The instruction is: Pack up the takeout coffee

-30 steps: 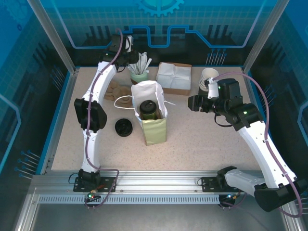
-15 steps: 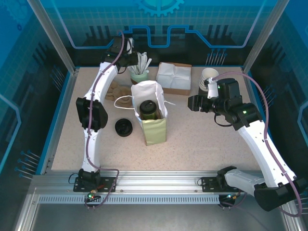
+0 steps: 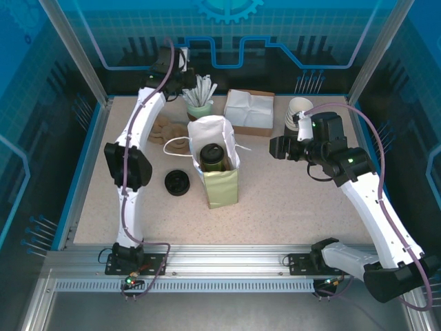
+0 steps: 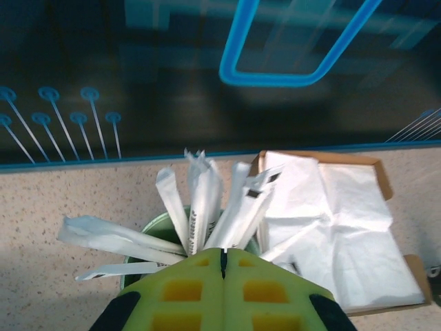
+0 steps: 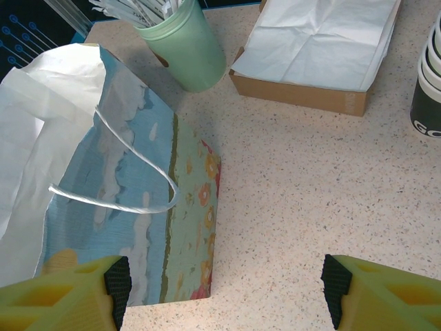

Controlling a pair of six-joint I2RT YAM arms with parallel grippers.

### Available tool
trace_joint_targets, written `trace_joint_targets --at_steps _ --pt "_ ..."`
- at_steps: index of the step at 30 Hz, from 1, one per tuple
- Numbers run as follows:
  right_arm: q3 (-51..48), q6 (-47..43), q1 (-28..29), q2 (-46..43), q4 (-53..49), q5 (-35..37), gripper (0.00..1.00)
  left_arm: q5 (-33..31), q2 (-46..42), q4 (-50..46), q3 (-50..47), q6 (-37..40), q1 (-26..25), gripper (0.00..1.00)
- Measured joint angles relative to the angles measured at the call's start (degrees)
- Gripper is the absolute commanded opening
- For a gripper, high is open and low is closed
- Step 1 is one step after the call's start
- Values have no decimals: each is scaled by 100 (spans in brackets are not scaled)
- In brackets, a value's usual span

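The takeout coffee, a dark cup with a black lid, stands inside the white paper bag, whose outside is printed blue and green. My left gripper is at the back of the table, right over the green cup of white wrapped sticks, its jaws pressed together. Only a dark line shows at the seam; I cannot tell if a wrapper is pinched. My right gripper stands open to the right of the bag, nothing between its fingers.
A cardboard box of white napkins sits behind the bag. A stack of lidless cups stands at the back right, behind my right arm. Loose black lids lie left of the bag, brown sleeves behind them.
My left gripper has closed over the cup of wrapped sticks and shifted slightly at the back. The right arm, bag and coffee have not moved.
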Motion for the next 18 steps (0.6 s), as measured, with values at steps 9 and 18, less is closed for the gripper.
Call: trace_joint_targets --at_steps 9,18 --pt "0 4 0 -70 0 -2 76 2 -1438 -39 20 39 -94 0" --pt "-2 4 0 -297 0 17 76 0 -2839 -352 -87 264 -627 0"
